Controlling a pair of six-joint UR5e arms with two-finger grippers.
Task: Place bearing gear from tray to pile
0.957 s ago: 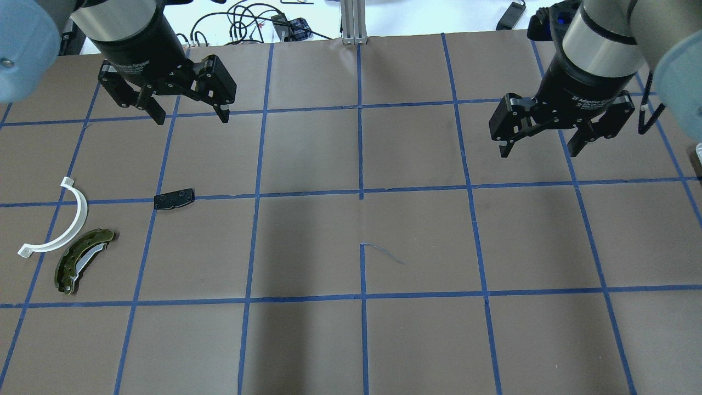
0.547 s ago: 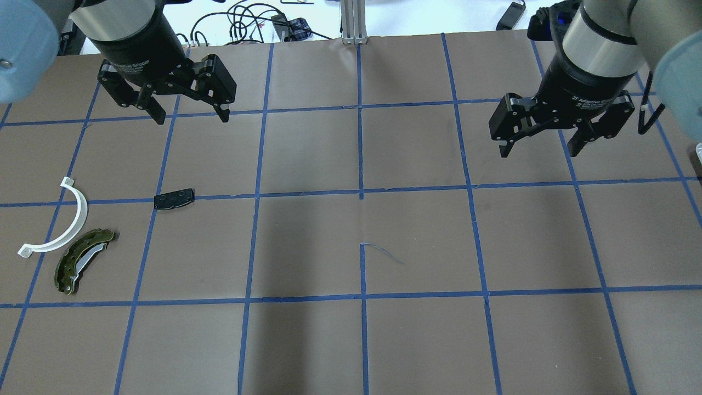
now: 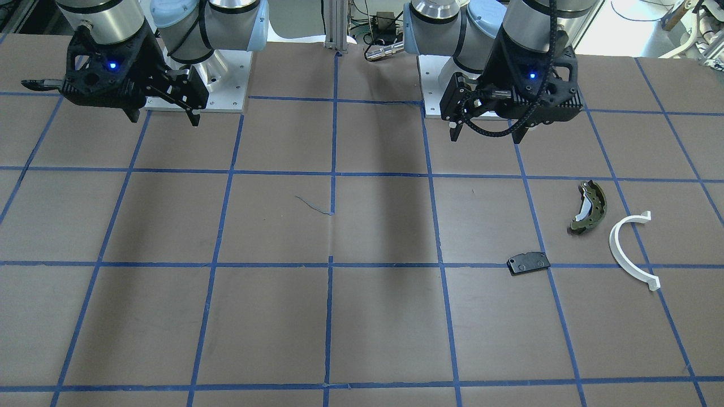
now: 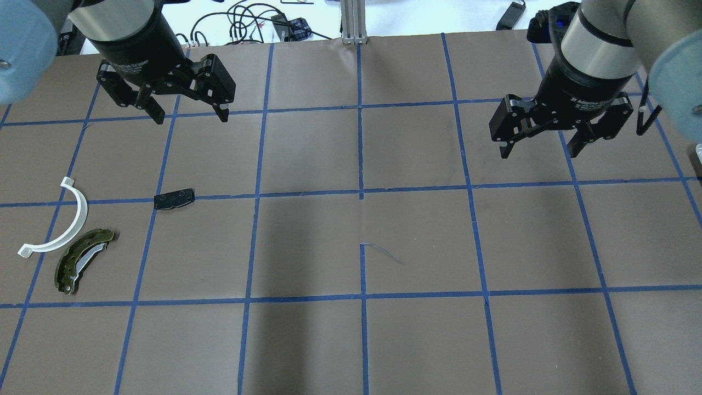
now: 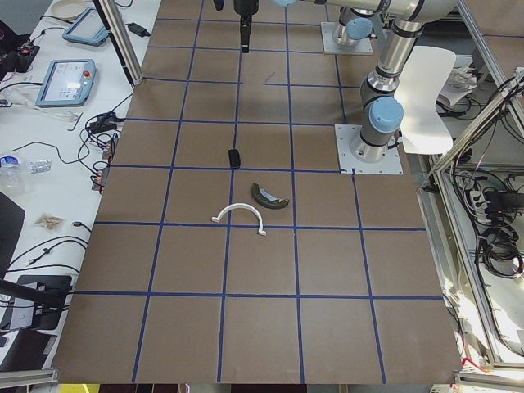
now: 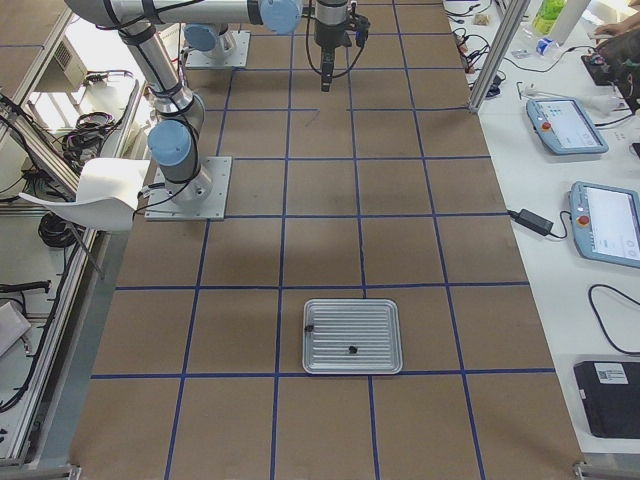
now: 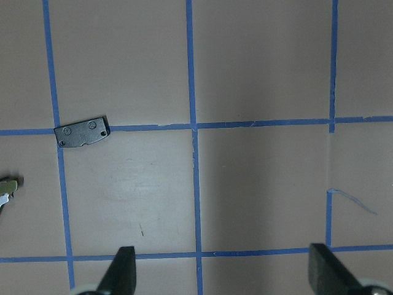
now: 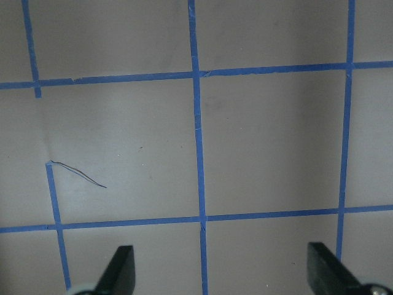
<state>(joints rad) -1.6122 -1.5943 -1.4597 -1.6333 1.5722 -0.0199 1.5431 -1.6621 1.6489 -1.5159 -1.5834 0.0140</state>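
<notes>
The pile lies on my left side of the table: an olive-green brake shoe (image 4: 82, 260), a white half-ring (image 4: 60, 225) and a black pad (image 4: 174, 198). My left gripper (image 4: 192, 117) hangs open and empty above the table, behind the pad (image 7: 81, 133). Far across the table, my right gripper (image 4: 538, 152) is also open and empty. The ribbed metal tray (image 6: 352, 337) shows whole only in the exterior right view, near that table end. Two small dark parts lie on it, one near its middle (image 6: 352, 349). They are too small to tell which is the bearing gear.
Brown paper with a blue tape grid covers the table (image 4: 417, 241). A thin loose thread (image 4: 384, 253) lies near the centre. Cables (image 4: 258, 24) run along the far edge. Tablets (image 6: 605, 222) sit on a side bench beyond the tray.
The right arm has shifted very slightly. Both grippers stay open, and the pile parts have not moved.
</notes>
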